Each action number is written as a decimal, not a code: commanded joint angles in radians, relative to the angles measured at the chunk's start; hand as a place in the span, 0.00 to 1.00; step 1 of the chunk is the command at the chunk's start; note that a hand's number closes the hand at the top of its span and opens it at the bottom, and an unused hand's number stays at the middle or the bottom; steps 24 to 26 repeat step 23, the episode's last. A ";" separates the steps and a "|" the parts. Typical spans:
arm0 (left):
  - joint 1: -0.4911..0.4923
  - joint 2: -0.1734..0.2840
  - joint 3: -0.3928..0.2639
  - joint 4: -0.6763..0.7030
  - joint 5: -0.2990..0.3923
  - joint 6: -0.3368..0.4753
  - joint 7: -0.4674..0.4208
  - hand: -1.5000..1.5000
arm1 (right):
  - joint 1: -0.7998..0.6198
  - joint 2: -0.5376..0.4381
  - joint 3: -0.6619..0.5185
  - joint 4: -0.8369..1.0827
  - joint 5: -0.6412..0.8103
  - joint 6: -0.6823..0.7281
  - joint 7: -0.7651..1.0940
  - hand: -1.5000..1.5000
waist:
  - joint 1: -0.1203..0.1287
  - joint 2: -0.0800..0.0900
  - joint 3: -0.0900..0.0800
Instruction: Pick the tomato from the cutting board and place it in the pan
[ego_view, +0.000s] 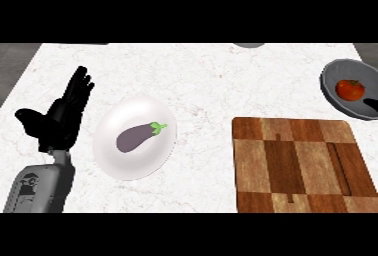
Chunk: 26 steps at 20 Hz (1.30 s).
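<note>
The red tomato (350, 89) lies inside the grey pan (334, 75) at the counter's far right, partly cut off by the view's edge. The wooden cutting board (299, 165) lies at the front right with nothing on it. A small black part of my right hand (370, 104) shows at the right edge, just beside the tomato and over the pan; the rest of that hand is out of view. My left hand (65, 112) rests open at the left, fingers up, holding nothing and far from the board and the pan.
A white plate (122, 155) with a purple eggplant (136, 137) on it sits left of the middle, right beside my left hand. A grey object (249, 45) peeks in at the counter's far edge. White marble counter lies between plate and board.
</note>
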 joint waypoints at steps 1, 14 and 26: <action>0.036 -0.003 0.007 0.011 -0.011 0.007 -0.058 0.50 | 0.007 -0.020 -0.063 0.007 -0.101 0.139 -0.077 0.00 | -0.020 -0.011 -0.004; 0.103 0.009 0.039 0.001 -0.003 0.011 -0.044 0.50 | 0.280 0.125 -0.012 -0.323 -0.239 0.424 -0.122 0.00 | -0.088 -0.041 -0.014; 0.120 0.006 0.021 -0.087 -0.002 0.008 0.008 0.50 | 0.502 0.323 0.063 -0.870 -0.277 0.501 0.142 0.00 | -0.069 -0.036 -0.012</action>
